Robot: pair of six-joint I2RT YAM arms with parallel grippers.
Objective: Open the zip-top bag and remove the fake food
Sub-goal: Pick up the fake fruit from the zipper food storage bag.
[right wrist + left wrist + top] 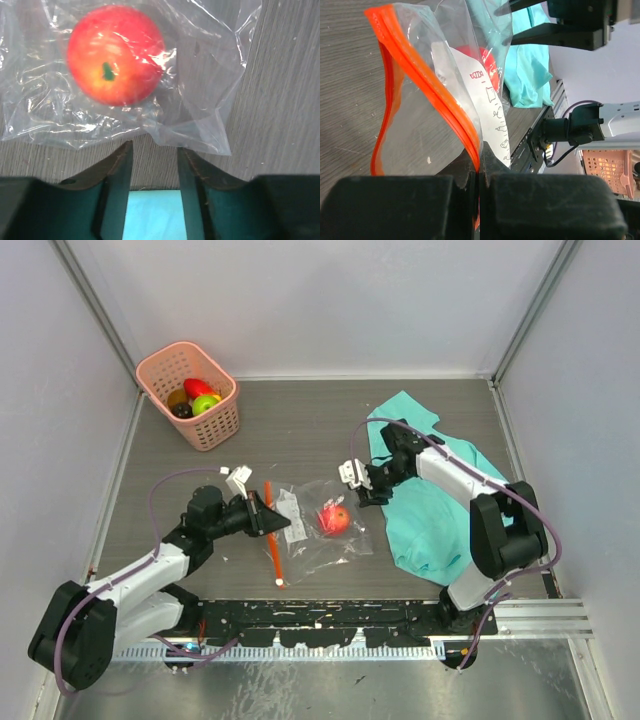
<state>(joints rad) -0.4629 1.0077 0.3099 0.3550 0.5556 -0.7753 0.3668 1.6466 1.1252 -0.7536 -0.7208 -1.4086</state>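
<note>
The zip-top bag (305,525) lies at mid-table with its red-orange zip strip (272,535) on the left and a white slider (279,582) at the near end. A red and yellow fake fruit (333,519) sits inside it. My left gripper (272,522) is shut on one side of the zip strip (479,162). In the left wrist view the bag (420,125) has its mouth gaping, and the white label (490,110) shows. My right gripper (360,485) is open and empty by the bag's far right corner. In the right wrist view its jaws (152,150) stand just short of the bag's edge (210,130), below the fruit (115,55).
A pink basket (215,425) at the back left holds several fake fruits (198,390). A teal cloth (440,510) lies under and right of the right arm and shows in the right wrist view (152,215). Grey walls close in the table on three sides.
</note>
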